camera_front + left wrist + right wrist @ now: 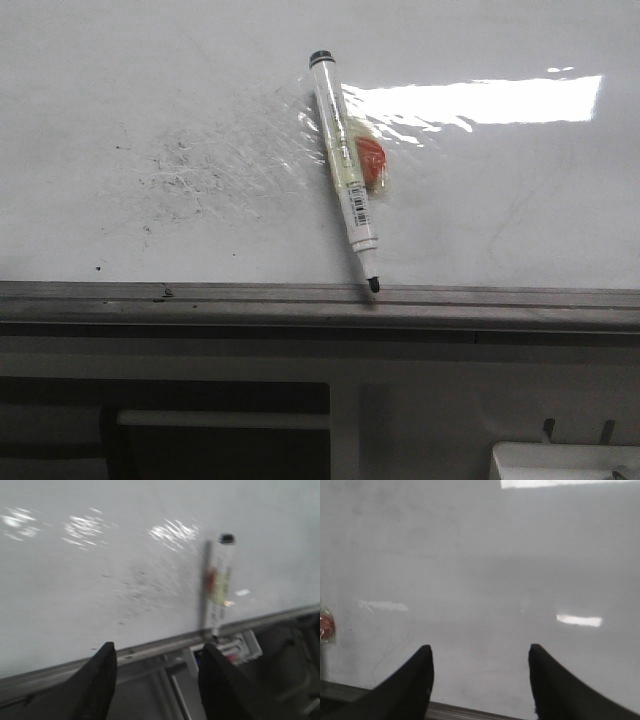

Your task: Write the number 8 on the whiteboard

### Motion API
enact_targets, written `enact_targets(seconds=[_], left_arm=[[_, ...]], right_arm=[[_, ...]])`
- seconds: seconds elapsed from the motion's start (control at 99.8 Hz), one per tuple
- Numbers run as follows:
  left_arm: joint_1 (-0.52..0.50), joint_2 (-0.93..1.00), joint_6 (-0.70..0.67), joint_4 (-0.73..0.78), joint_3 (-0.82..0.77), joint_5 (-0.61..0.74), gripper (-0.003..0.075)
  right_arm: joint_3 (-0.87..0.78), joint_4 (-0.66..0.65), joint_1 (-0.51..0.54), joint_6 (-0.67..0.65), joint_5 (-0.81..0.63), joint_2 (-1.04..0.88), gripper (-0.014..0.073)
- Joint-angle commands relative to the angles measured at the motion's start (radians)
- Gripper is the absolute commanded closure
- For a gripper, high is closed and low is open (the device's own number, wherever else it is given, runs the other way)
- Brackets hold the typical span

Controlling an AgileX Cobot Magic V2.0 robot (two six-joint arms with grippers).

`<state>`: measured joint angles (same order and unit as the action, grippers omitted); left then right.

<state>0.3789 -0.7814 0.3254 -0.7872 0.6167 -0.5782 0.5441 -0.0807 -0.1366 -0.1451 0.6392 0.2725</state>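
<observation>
The whiteboard [150,80] fills the front view, glossy white with a glare patch and a grey metal frame edge [200,300] along its near side. No number 8 shows on it; only grey speckled smudges [195,170] lie left of centre. A white marker [343,170] with a black tip lies on the board, tip at the frame, with a small orange-red wrapped thing [371,163] beside it. The marker also shows in the left wrist view [220,585]. My left gripper [157,652] is open and empty over the frame edge. My right gripper [480,652] is open and empty over bare board [480,570].
Below the frame edge in the front view is a grey table front with a dark opening [200,420] and a white box corner [560,462] at the lower right. The left wrist view shows a small tray with coloured things [235,650] below the frame.
</observation>
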Motion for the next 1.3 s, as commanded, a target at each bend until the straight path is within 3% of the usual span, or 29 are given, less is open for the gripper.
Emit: enact_targets(seconds=[0.0, 0.16, 0.31, 0.441, 0.851, 0.972, 1.122, 1.292], left_arm=[[0.162, -0.091, 0.057, -0.101, 0.036, 0.135, 0.0367], [0.444, -0.270, 0.053, -0.154, 0.041, 0.455, 0.0367], [0.611, -0.424, 0.049, -0.191, 0.087, 0.681, 0.0367], [0.619, -0.505, 0.049, -0.281, 0.144, 0.691, 0.0367], [0.610, -0.661, 0.049, -0.285, 0.196, 0.731, 0.0379], [0.581, -0.668, 0.049, -0.285, 0.196, 0.731, 0.0477], [0.528, -0.670, 0.049, -0.285, 0.196, 0.729, 0.0738], [0.480, -0.672, 0.049, -0.283, 0.197, 0.681, 0.0741]], right_arm=[[0.034, -0.019, -0.001, 0.005, -0.060, 0.036, 0.0213], [0.034, -0.019, -0.003, 0.005, -0.079, 0.038, 0.0213], [0.034, -0.017, -0.003, 0.005, -0.082, 0.038, 0.0213], [0.034, -0.011, -0.003, 0.005, -0.098, 0.038, 0.0213], [0.034, 0.012, -0.003, 0.005, -0.133, 0.038, 0.0213], [0.034, 0.012, -0.003, 0.005, -0.133, 0.038, 0.0213], [0.034, 0.012, -0.003, 0.005, -0.134, 0.038, 0.0214], [0.034, 0.012, -0.003, 0.005, -0.165, 0.038, 0.0214]])
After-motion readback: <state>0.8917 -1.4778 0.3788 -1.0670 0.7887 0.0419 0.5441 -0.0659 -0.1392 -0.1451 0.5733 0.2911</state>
